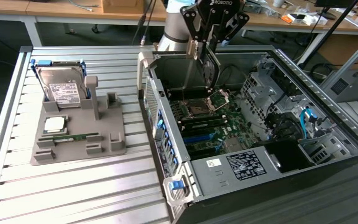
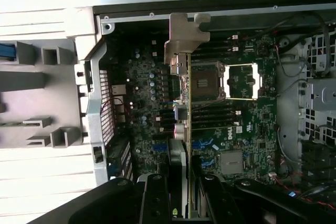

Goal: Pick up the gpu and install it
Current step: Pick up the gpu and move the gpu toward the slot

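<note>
While the tool (image 1: 205, 49) hangs over the open computer case (image 1: 166, 140) in the exterior view, you have it clenched on the gpu (image 1: 210, 70). It grips the card at its upper part, so the card hangs on edge and points down toward the motherboard (image 1: 213, 121). Judgement: this upright hold suits a slot that takes a card straight from above. The card sits inside the case opening, above the board; it does not look seated. On the bench (image 1: 73, 196), the grey fixture (image 1: 107, 140) carries the hard drive (image 1: 61, 86) standing upright and the memory stick (image 1: 73, 138) lying flat. Both are well apart from the tool.

Wrist view: the gpu (image 2: 185, 129) appears edge-on as a thin strip running away from the fingers (image 2: 152, 198) that pinch it from either side. Its silver bracket (image 2: 184, 35) is at the far end, close to the case's long side wall. Judgement: that end still has to turn away from this wall because the bracket belongs at the rear openings. The card's edge passes just beside the CPU socket (image 2: 207, 80). It does not yet line up with a slot.
</note>
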Action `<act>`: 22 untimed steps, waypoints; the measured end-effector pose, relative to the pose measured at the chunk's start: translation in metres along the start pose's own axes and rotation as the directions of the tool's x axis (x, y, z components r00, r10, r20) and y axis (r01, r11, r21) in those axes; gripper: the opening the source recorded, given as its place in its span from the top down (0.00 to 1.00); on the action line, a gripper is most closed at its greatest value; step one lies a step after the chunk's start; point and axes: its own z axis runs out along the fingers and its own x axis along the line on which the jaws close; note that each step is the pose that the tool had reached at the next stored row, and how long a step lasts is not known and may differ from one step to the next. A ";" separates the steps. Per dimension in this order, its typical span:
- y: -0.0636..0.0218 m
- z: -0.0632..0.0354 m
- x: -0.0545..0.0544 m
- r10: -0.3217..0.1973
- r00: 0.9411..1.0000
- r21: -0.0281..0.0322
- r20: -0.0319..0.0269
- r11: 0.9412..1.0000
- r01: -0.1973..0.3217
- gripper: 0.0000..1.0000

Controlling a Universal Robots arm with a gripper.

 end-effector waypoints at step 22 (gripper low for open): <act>0.0006 0.0008 -0.008 0.000 1.000 0.001 0.000 1.000 0.000 0.73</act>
